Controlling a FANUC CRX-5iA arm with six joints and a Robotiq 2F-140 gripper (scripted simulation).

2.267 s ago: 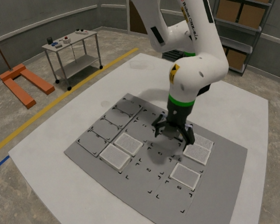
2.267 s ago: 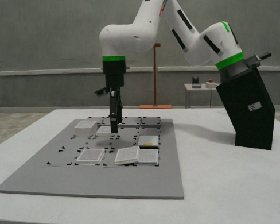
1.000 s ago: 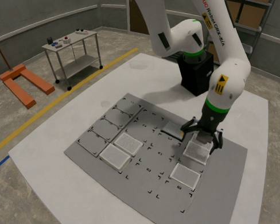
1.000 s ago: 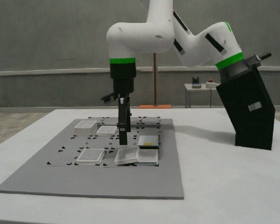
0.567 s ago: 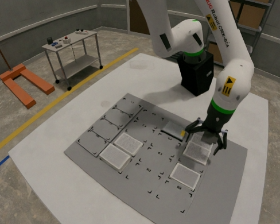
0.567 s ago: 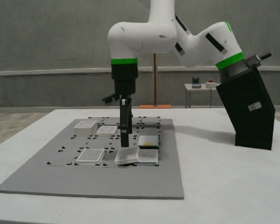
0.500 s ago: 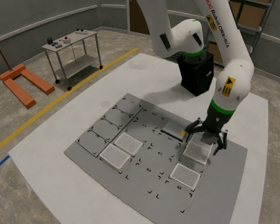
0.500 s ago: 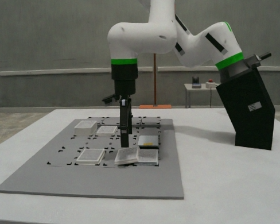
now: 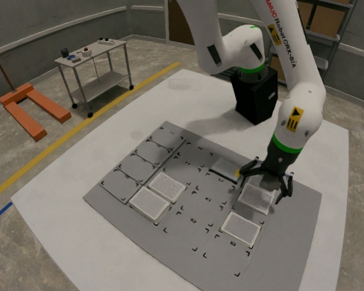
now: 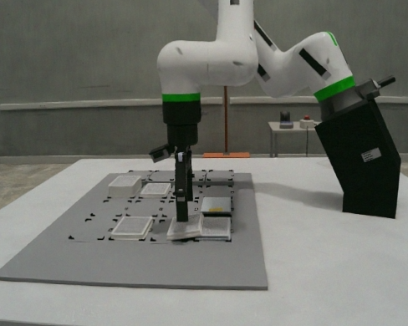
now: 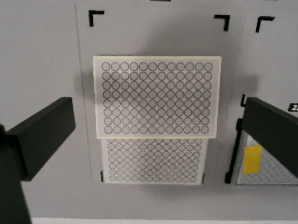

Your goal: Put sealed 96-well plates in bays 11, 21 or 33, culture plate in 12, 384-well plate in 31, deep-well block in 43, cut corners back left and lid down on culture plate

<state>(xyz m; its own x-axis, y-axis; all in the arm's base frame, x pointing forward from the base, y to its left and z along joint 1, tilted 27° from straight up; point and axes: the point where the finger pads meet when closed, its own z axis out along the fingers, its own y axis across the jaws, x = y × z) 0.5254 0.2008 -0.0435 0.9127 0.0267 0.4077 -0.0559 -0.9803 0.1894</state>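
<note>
The culture plate's lid (image 9: 254, 198) (image 10: 182, 230) (image 11: 156, 97) sits shifted off the plate body (image 11: 154, 161) (image 10: 216, 226). It rests tilted, with one edge on the body and the other towards the grey deck (image 9: 297, 231) (image 10: 154, 263) (image 11: 50, 60). My gripper (image 9: 262, 188) (image 10: 181, 215) (image 11: 159, 112) is open and empty. It is low over the lid, with one finger on each side and neither touching it. A darker plate with a yellow tag (image 9: 227, 166) (image 10: 216, 205) (image 11: 260, 162) lies in the neighbouring bay.
Three more pale items lie in bays: a flat plate (image 9: 241, 228) (image 10: 132, 226), another flat plate (image 9: 167, 186) (image 10: 155, 189) and a taller block (image 9: 149, 203) (image 10: 124, 185). The arm's black pedestal (image 9: 256, 97) (image 10: 363, 167) stands behind the deck. A cart (image 9: 94, 71) is far off.
</note>
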